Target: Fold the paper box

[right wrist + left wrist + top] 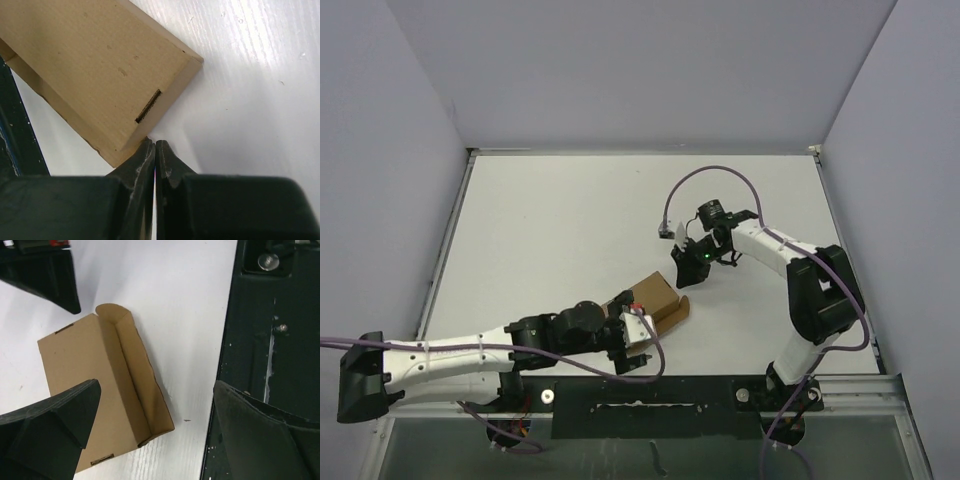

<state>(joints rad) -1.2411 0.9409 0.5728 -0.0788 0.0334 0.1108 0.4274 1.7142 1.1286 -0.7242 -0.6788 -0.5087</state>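
The left hand (156, 405) hovers just above the paper box (85, 375), its fingers spread wide and gripping nothing. The box lies on the desk (570, 230) as a low carton, so the main panels appear formed. Along the box's right long edge, a flap (132, 365) with a rounded tab stands up rather than lying flat, and empty slots (148, 106) show in the panels. That flap probably needs folding over and tucking before the job is finished. Just beside a corner of the box, the right hand (155, 150) is closed and empty.
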